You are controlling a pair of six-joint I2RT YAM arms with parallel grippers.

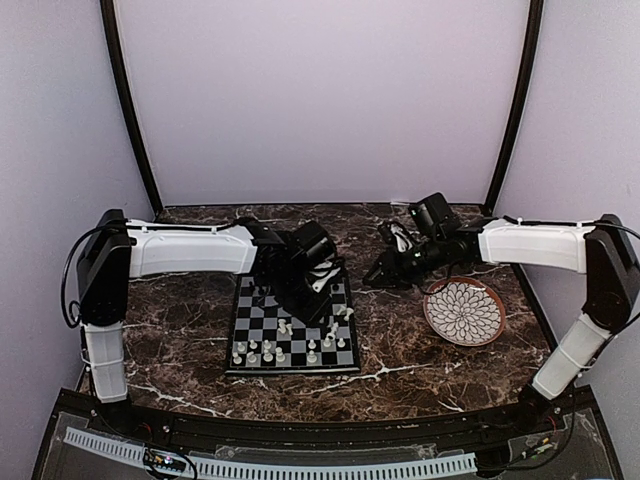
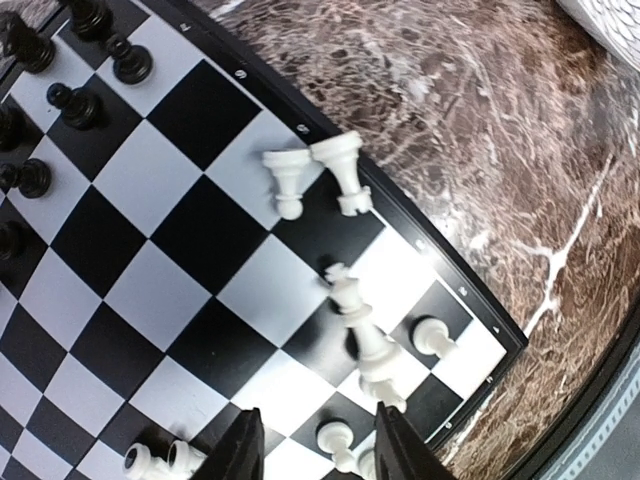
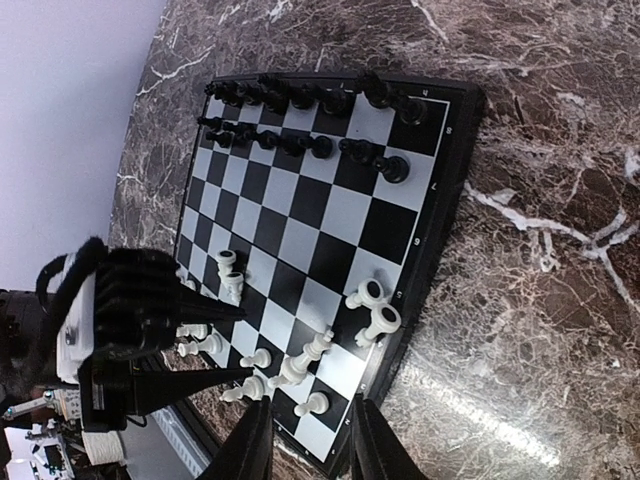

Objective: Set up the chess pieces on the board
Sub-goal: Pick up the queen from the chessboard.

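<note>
The board (image 1: 262, 322) is lying flat on the dark marbled tabletop (image 1: 180, 320), left of centre, just in front of the left arm's reach. The black chessmen (image 3: 300, 120) are standing in two fairly tidy rows along the board's far side. The white chessmen (image 3: 262, 358) are gathering at the near side, and they are looking much looser: some are standing on their squares, while two (image 2: 312, 178) beside the right rim are showing their bases to the right wrist camera and appear to be lying on their sides. A white king (image 2: 365, 335) is leaning steeply among them, a pawn (image 2: 432, 335) sitting just beside it.

The left claw (image 2: 318, 425) is hovering right over that white corner, fingers spread apart and pinching nothing, with a small white piece showing on the board between them. From above, the left arm is covering much of the board's middle and far right, hiding several squares there.

The right claw (image 3: 310, 435) is hanging off the board's right side over bare tabletop, fingers parted and holding nothing, pointing across toward the white pieces.

Further right, a round petal-patterned plate (image 1: 466, 342) with a brown rim is sitting on the tabletop, apart from the board, the right arm passing just behind it.
</note>
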